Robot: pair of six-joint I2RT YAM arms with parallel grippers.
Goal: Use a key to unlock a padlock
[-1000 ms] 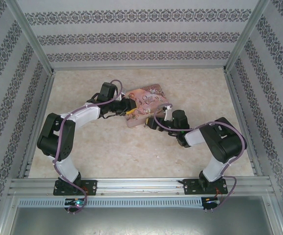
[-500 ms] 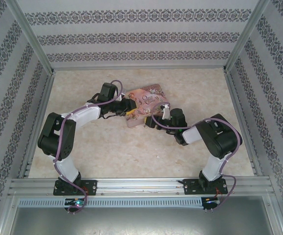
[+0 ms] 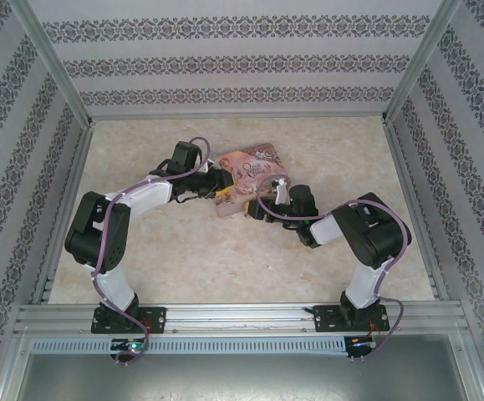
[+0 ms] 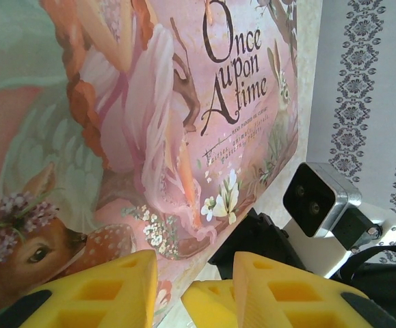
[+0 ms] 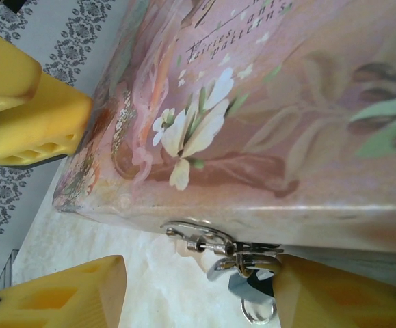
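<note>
Down at the front clasp of the tin (image 5: pixel 266 123) hangs the padlock (image 5: pixel 251 288), small and bluish under its silvery shackle, just above the pale surface (image 5: pixel 139 273). The right gripper (image 5: pixel 201 290) holds its jaws open, one on either side of it. The left gripper (image 4: pixel 170 301) has its jaws slightly parted at the tin's edge; I cannot tell whether they grip it.

On the table (image 3: pixel 183 259), the tin (image 3: pixel 250 171), left gripper (image 4: pixel 172 295) at its left side, right gripper (image 5: pixel 198 301) at its near edge, straddling the padlock (image 5: pixel 247 285) hung below the clasp (image 5: pixel 208 240).
</note>
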